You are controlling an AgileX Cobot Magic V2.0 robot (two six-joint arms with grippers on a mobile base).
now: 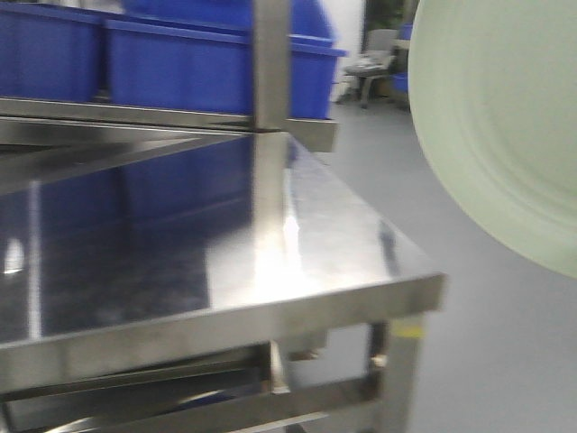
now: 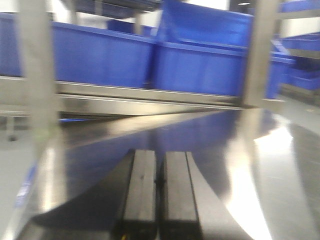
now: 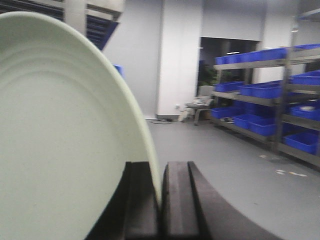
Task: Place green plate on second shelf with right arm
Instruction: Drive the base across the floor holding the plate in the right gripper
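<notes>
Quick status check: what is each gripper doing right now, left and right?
Left gripper: closed, holding nothing.
Right gripper: closed on the rim of the green plate.

Steel shelf top (image 1: 180, 253) seemingly open, upright post (image 1: 270, 63) at its back, blue bins (image 1: 180, 54) above, floor (image 1: 505, 361) free rightward

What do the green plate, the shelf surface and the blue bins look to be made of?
The green plate: probably ceramic or melamine, matte; soft even sheen, faint concentric rings. The shelf surface: polished stainless steel; mirror-like reflections of the bins, bright glare. The blue bins: likely moulded plastic; uniform saturated colour, thick rims.
</notes>
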